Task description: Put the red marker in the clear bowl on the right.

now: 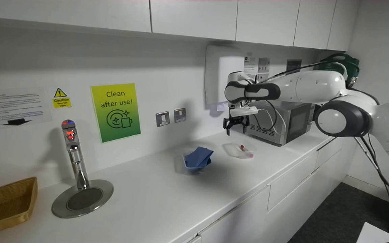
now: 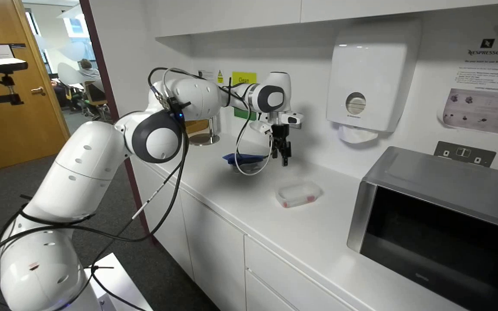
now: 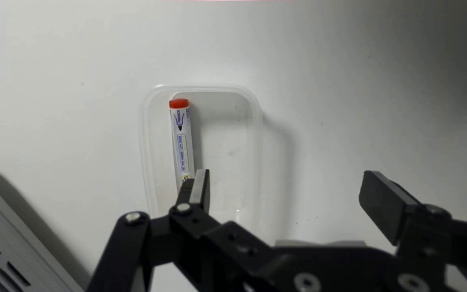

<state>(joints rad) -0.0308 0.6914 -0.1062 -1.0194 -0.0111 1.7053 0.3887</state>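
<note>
Jaws spread wide, empty; red marker [image 3: 182, 142] lies in the clear bowl [image 3: 226, 150]
Placing looks done; next move likely just backing away

The Franka Emika Panda arm [image 2: 87, 160] is glossy white and rounded, dotted with small greyish ovals [image 2: 87, 147]. Dark grey collars [image 2: 138, 136] frame white discs [image 2: 162, 141] at the elbow [image 1: 349, 116] and wrist [image 2: 276, 99]. Black cables [image 2: 184, 153] loop alongside a thinner white cord [image 2: 251, 174], and a black strap [image 2: 56, 223] girds the shell above a reddish-brown mark [image 2: 34, 267]. A blue light [image 2: 180, 115] glows near the elbow. The end effector [image 3: 285, 180] is black, with silver screw heads [image 3: 133, 217] and a pale grey strip [image 3: 197, 188] on 1 finger [image 3: 206, 194].
</note>
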